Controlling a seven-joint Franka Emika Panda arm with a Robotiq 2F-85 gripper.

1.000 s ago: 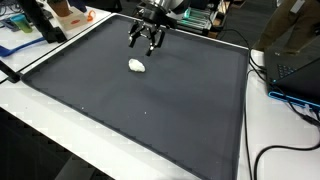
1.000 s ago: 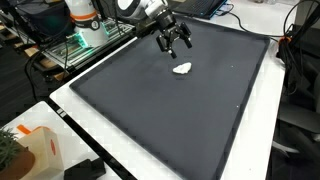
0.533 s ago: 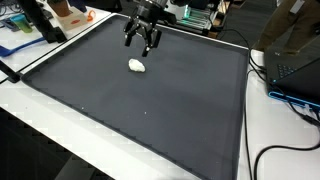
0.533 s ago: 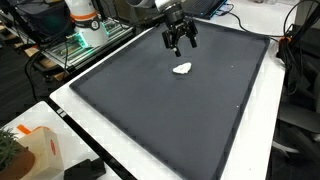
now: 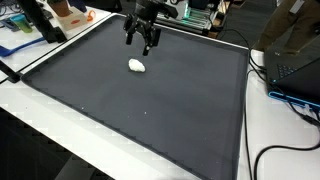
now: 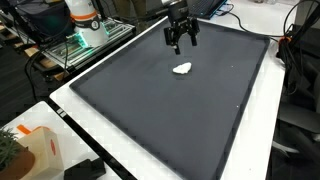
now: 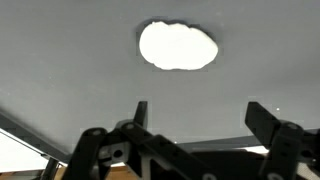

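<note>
The desk (image 5: pixel 25 120) is seen as a smooth white surface with a faint sheen. It is covered by a dark grey mat (image 5: pixel 150 110), matt and finely textured like cloth or rubber, and trimmed with a darker edge. The white lump (image 7: pixel 178 45) is shown as matt and soft-edged; its material cannot be told. The claw (image 5: pixel 142 40) is built of black parts, plastic or coated metal, dully finished.

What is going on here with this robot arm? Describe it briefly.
A black robot gripper hovers, jaws open, over a large dark grey mat. It holds nothing. A small white lumpy object lies on the mat close by, apart from the gripper. The wrist view shows it just ahead of the fingertips.
</note>
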